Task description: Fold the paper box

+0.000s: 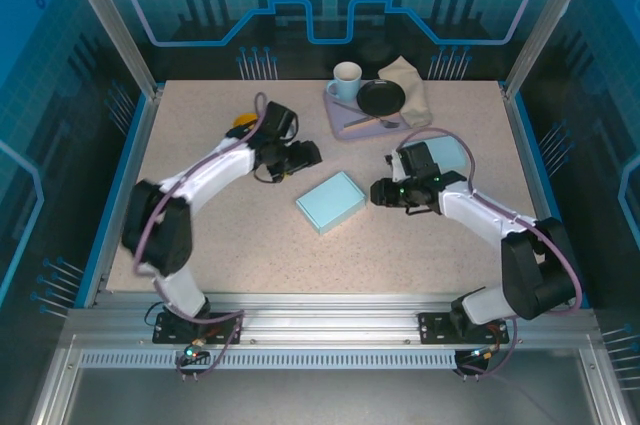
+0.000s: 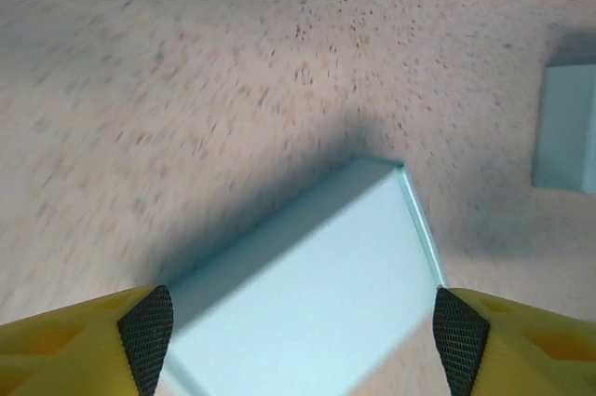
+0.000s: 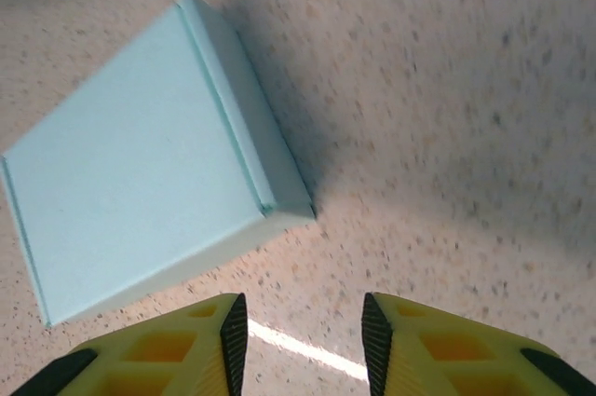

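The light blue paper box lies flat and closed up in the middle of the speckled table, between the two arms. The left gripper is near it, jaws wide apart, holding nothing. The right gripper is just beside its other side, jaws a little apart, also holding nothing
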{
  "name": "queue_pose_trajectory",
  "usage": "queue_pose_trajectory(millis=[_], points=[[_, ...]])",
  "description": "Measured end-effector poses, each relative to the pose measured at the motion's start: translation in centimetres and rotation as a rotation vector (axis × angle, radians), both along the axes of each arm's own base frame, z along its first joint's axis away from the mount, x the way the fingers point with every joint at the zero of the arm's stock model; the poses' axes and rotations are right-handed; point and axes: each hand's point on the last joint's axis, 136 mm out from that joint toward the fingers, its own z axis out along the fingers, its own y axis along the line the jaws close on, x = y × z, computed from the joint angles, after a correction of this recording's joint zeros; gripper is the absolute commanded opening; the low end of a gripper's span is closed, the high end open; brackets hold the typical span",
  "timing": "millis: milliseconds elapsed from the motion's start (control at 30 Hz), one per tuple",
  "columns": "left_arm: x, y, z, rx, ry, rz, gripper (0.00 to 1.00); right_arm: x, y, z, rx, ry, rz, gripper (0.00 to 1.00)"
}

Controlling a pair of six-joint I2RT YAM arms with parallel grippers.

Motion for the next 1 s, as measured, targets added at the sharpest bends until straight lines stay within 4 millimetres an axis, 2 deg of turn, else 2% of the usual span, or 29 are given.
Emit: queue_pose_trajectory(millis=[67,133,267,367,533,700,767,867,1000], points=[[-2.3,0.8,1.1,-0.035,-0.019,0.035,0.77,1.4,0.7,1.1,-0.007,-0.038,0.04,0.41],[-4.5,1.2,0.7,-0.063,-0.009,0.064,0.77,2.9,1.5,1.8,-0.016,-0.067,0.082,0.41],[-7.4,0.7,-3.5,-0.072,0.076,0.082,0.77,4.7,3.0,1.1,-0.04,-0.073,0.146,0.41],[-8.3,-0.3,-6.1,-0.073,0.138,0.083,0.77,5.3,3.7,-0.5,-0.06,-0.042,0.173,0.41],[-6.7,-1.9,-7.8,-0.116,0.136,0.099,0.76,5.0,5.0,-2.8,-0.082,0.01,0.212,0.41],[-5.4,-2.7,-9.5,-0.122,0.152,0.112,0.72,4.2,6.2,-3.4,-0.087,0.025,0.237,0.41],[-5.0,-2.8,-10.1,-0.114,0.161,0.116,0.72,4.4,6.1,-3.4,-0.089,0.026,0.22,0.4],[-3.6,-3.4,-9.9,-0.105,0.149,0.118,0.72,5.1,5.5,-3.6,-0.1,0.019,0.172,0.4],[-0.1,-4.1,-9.6,-0.065,0.119,0.109,0.72,6.6,4.1,-4.0,-0.094,0.028,0.078,0.4]])
